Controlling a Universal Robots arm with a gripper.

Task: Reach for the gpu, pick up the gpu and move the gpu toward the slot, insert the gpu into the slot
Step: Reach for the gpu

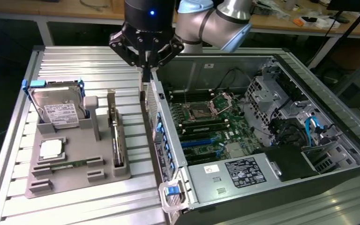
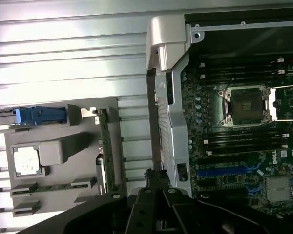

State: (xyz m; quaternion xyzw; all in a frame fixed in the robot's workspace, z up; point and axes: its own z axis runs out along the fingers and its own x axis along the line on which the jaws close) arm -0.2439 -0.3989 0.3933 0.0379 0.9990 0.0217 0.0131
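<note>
The gpu [image 1: 115,136] stands on edge in a grey fixture [image 1: 73,180] on the table, in the exterior view's left half. In the wrist view the gpu [image 2: 105,146] shows as a thin green strip. My gripper [image 1: 146,67] hangs high above the gap between the fixture and the open computer case, well clear of the gpu. Its fingers are shut, with nothing seen between them. In the wrist view the gripper [image 2: 154,176] sits over the case's rear wall. The blue slot [image 1: 196,139] lies on the green motherboard inside the case, and the slot [image 2: 227,170] lies beside the processor socket.
The fixture also carries a silver hard drive [image 1: 58,111], a processor chip [image 1: 51,149] and a small memory stick [image 1: 67,164]. The case's rear wall [image 1: 167,154] with blue latches rises between fixture and motherboard. A power supply [image 1: 239,171] and drive cages [image 1: 280,103] crowd the case.
</note>
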